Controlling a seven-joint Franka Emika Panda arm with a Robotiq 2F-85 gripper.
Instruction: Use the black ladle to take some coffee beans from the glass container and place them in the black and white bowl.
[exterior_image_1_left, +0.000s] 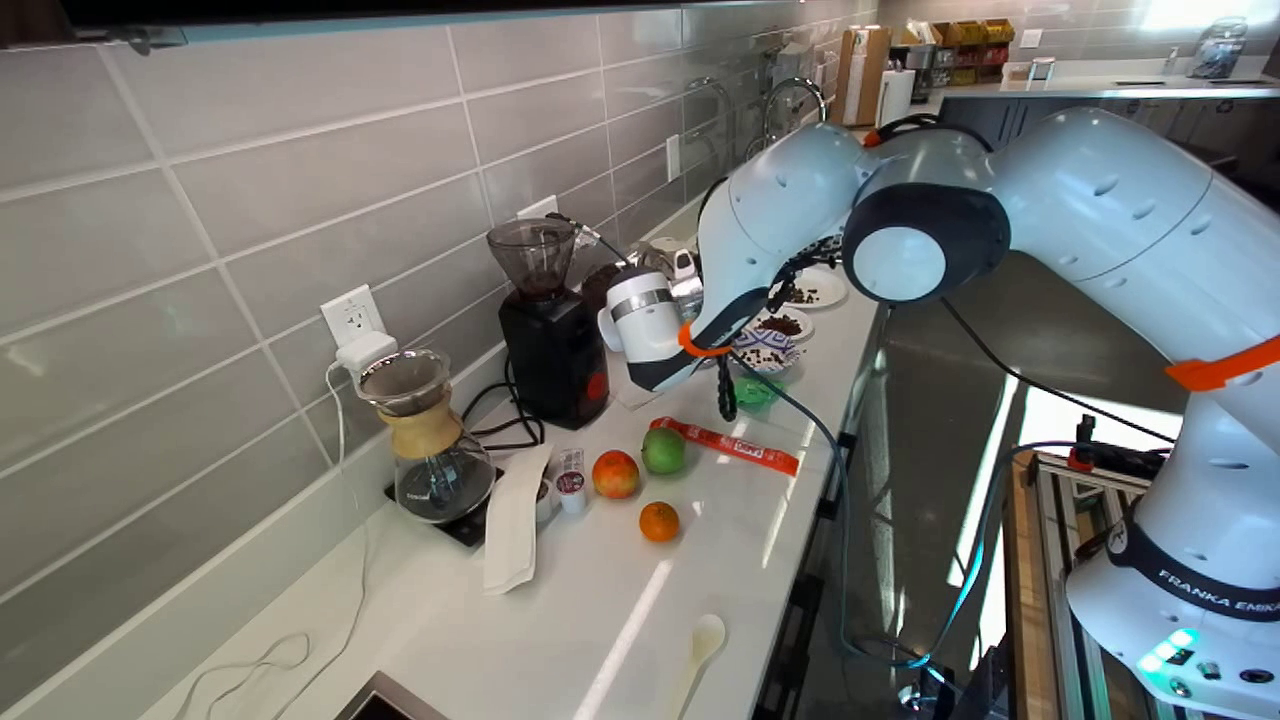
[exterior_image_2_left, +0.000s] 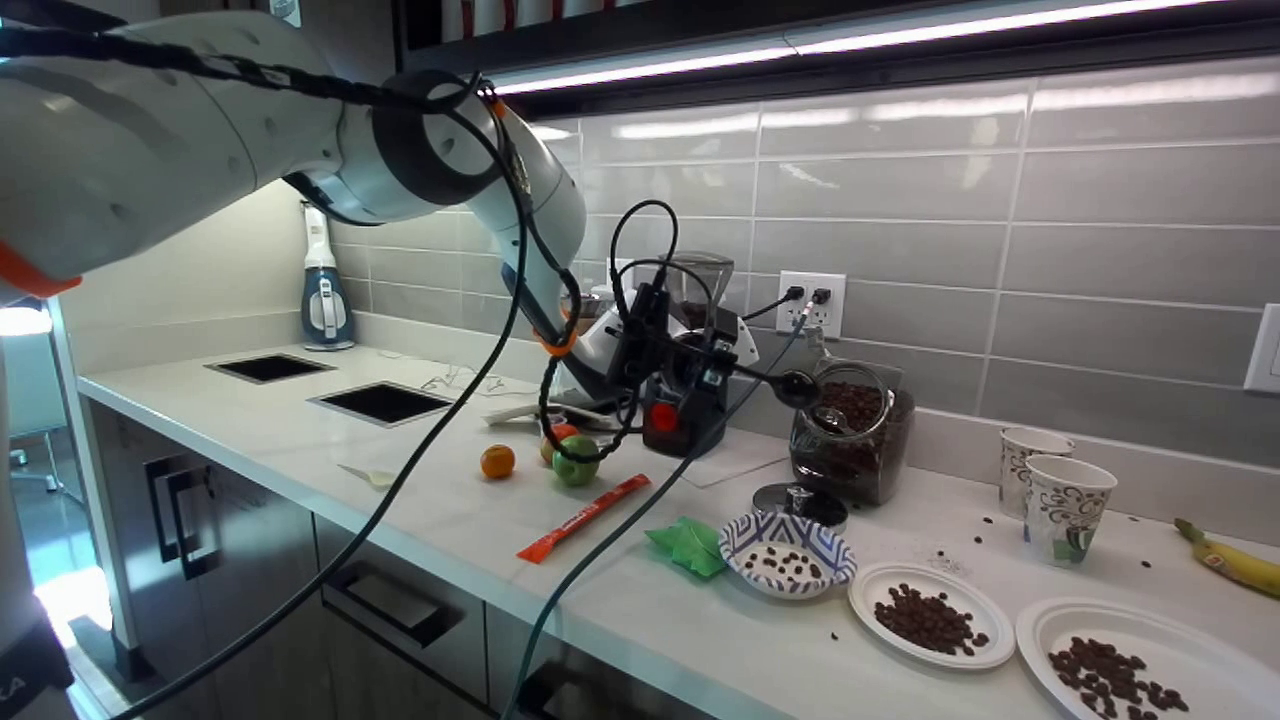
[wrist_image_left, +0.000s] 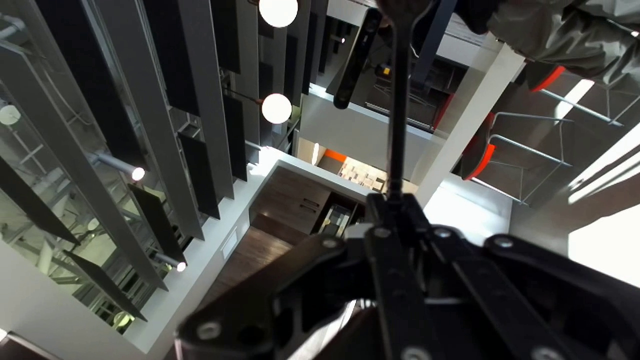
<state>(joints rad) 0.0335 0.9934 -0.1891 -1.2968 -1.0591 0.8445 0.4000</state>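
One claw is clamped on the black ladle, whose head, right of centre in an exterior view, hangs by the glass container, contact and load unclear. Scooping seems in hand: next, dip into its coffee beans, then tip over the patterned bowl, lower down.

In the wrist view, the top edge crops the ladle, and the gripper blurs toward the bottom. In an exterior view, left of centre, the grinder and arm hide most of the jar; the bottom edge crops the spoon. In an exterior view, the right edge cuts the banana, the lower right corner a plate; the inside of the ladle's scoop is too small and dark to make out.
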